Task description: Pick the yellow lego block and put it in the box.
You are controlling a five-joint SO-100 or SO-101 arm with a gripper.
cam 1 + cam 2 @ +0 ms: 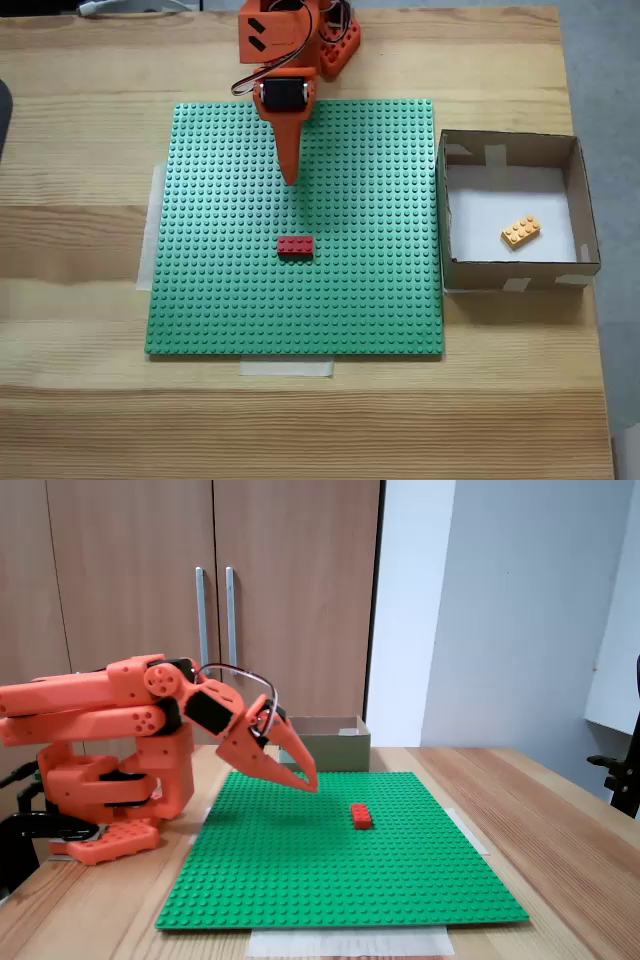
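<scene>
The yellow lego block [521, 231] lies tilted on the white floor of the box [510, 271], toward its front right part. That cardboard box stands just right of the green baseplate [220, 300] in the top-down fixed view; in the side fixed view the box [325, 746] shows at the far edge of the plate. My orange gripper [290, 178] hovers above the upper middle of the plate, fingers together and empty. From the side, the gripper [308, 781] points down toward the plate, well clear of the box.
A red brick [295, 245] sits on the baseplate, a little below my gripper tip; the red brick [361, 816] also shows from the side. The arm's orange base [110, 780] stands at the plate's far end. Bare wooden table [80, 250] surrounds the plate.
</scene>
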